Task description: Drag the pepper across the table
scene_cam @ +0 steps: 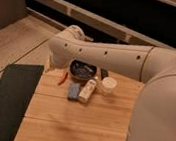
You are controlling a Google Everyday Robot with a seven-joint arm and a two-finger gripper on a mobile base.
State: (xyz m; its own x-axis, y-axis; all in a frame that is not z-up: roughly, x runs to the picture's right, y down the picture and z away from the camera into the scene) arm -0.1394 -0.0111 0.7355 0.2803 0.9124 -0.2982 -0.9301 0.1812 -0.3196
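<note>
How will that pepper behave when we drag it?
Small and slender, the pepper is probably light. Its curve may make it pivot under a push. The gripper, mostly hidden under the arm, is well above the pepper.

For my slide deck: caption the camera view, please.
Robot arm over the bamboo table, its tool well above the red pepper, left of the dark bowl.
</note>
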